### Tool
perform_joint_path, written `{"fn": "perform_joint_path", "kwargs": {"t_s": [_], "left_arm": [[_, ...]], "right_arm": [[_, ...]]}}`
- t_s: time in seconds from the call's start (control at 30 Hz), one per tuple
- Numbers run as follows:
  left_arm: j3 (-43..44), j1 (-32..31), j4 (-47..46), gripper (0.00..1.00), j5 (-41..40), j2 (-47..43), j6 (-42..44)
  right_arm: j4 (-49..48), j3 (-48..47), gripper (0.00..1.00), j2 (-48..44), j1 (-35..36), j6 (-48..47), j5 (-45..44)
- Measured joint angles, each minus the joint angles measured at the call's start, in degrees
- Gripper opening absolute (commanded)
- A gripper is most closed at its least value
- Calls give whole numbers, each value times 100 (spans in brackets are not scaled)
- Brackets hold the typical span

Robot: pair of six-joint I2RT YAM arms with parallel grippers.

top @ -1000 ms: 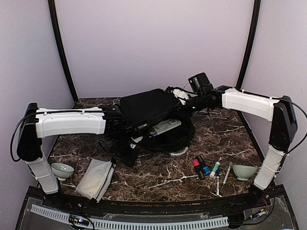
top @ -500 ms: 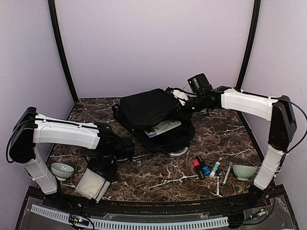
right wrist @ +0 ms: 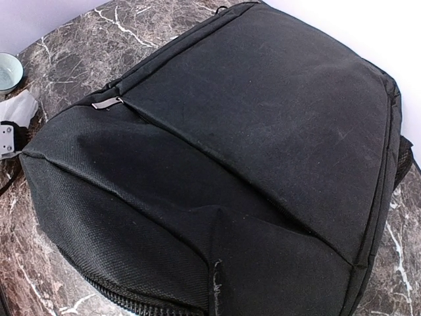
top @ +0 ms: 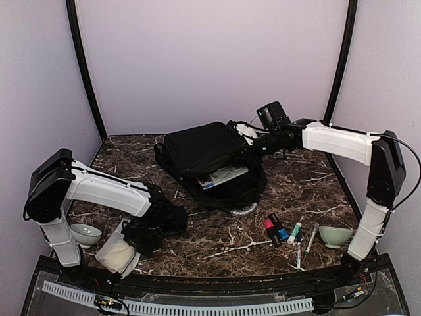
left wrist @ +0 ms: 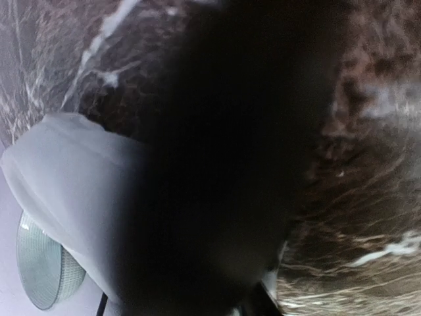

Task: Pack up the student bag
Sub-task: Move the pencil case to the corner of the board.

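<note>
**Both hands at work, grips unclear**

From the top camera, the student bag (top: pixel 197 150) lay at the back middle of the marble counter (top: pixel 217 249). Its near side gaped open, and a pale flat item (top: pixel 225 174) showed in the gap. Your right hand (top: pixel 250 139) sat at the bag's far right edge, up against the fabric. I could not tell whether it was gripping the fabric or how wide it stood. Your left hand (top: pixel 139 235) was low at the near left, over the upper end of a white pouch (top: pixel 112 257). Its fingers were lost in the dark of the wrist, so its state was unclear too. A pale bowl (top: pixel 84 233) stood just left of the pouch. A second bowl (top: pixel 335 236) stood near right, with a cluster of markers (top: pixel 284 232) beside it.

On your left wrist camera, a blurred dark mass filled the middle. The white pouch (left wrist: pixel 66 178) lay to its left, the ribbed bowl (left wrist: pixel 45 271) at the lower left, and bare counter (left wrist: pixel 375 164) on the right. No finger gap could be made out.

On your right wrist camera, the student bag (right wrist: pixel 276 125) filled nearly the whole frame, with a metal zip pull (right wrist: pixel 108 103) on its upper left seam. The bowl (right wrist: pixel 8 70) peeked in at the left edge. None of the hand's own fingers showed here.
</note>
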State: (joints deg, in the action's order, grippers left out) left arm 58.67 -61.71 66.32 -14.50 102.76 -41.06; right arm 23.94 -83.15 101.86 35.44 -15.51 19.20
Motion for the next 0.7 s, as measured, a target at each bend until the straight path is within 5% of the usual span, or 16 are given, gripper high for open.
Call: {"fn": "perform_joint_path", "kwargs": {"t_s": [0.13,0.47,0.57,0.63,0.7], "left_arm": [[326,-79,-133,4,22,0,229],[2035,-549,-1255,2,636,0,1685],[2155,-603,-1626,11,861,4,2168],[2201,-625,-1692,31,892,74,2413],[2267,-629,-1655,41,850,223,2597]], "right_arm": [[52,-101,0,63,0,57,48],[208,-280,0,98,-181,236,214],[229,-280,0,101,-262,286,330],[229,-280,0,103,-286,321,385],[232,-280,0,103,-299,341,404]]}}
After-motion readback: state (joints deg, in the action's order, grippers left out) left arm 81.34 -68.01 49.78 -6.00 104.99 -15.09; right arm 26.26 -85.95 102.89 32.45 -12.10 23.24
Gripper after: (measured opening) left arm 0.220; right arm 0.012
